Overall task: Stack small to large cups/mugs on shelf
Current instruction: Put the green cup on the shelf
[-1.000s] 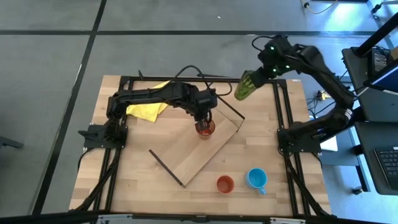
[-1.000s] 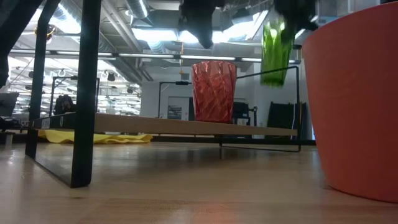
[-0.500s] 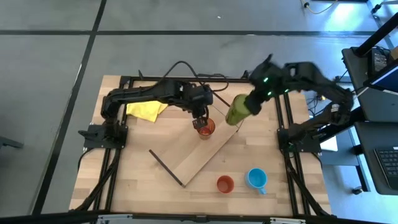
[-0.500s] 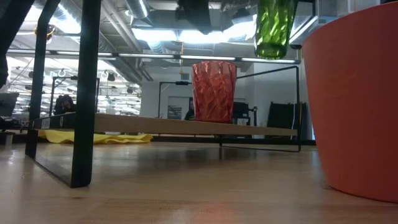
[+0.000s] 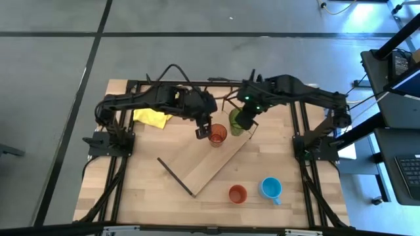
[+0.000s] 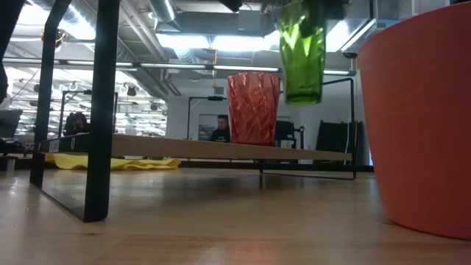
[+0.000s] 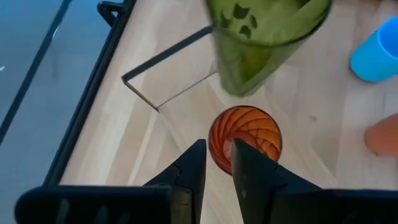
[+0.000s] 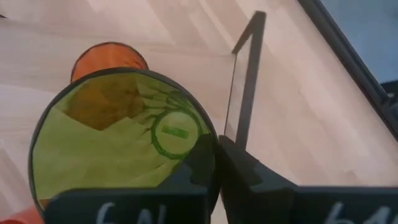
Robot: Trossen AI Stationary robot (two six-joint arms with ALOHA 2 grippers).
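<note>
The green tumbler (image 5: 236, 122) hangs from my right gripper (image 5: 245, 117), which is shut on it. It hangs above the shelf board (image 5: 209, 162), right beside the orange-red tumbler (image 5: 218, 136). That tumbler stands upright by its base on the board (image 6: 184, 149). My left gripper (image 5: 203, 131) is narrowly open just left of the orange-red tumbler (image 7: 244, 138), touching nothing. The short orange-red cup (image 5: 237, 194) and the light blue mug (image 5: 270, 188) stand on the table near its near edge. My right gripper holds the green tumbler by its rim (image 8: 210, 127), one finger inside the mouth and one outside, coming from above. The tumbler (image 6: 302, 51) hangs upright below the fingers, lifted clear of the board.
A yellow cloth (image 5: 154, 117) lies at the table's far left. Black wire frames stand at the shelf's ends (image 5: 174, 176) (image 5: 244, 117). The short cup (image 6: 419, 125) fills the low view's right side. A person shows far off in the room (image 6: 219, 129).
My right gripper has carried the green tumbler from the table's far right corner leftward and down, to beside the orange-red tumbler. The green tumbler has turned from tilted to upright. My left gripper has drawn up and to the left, away from the orange-red tumbler, which stayed put.
</note>
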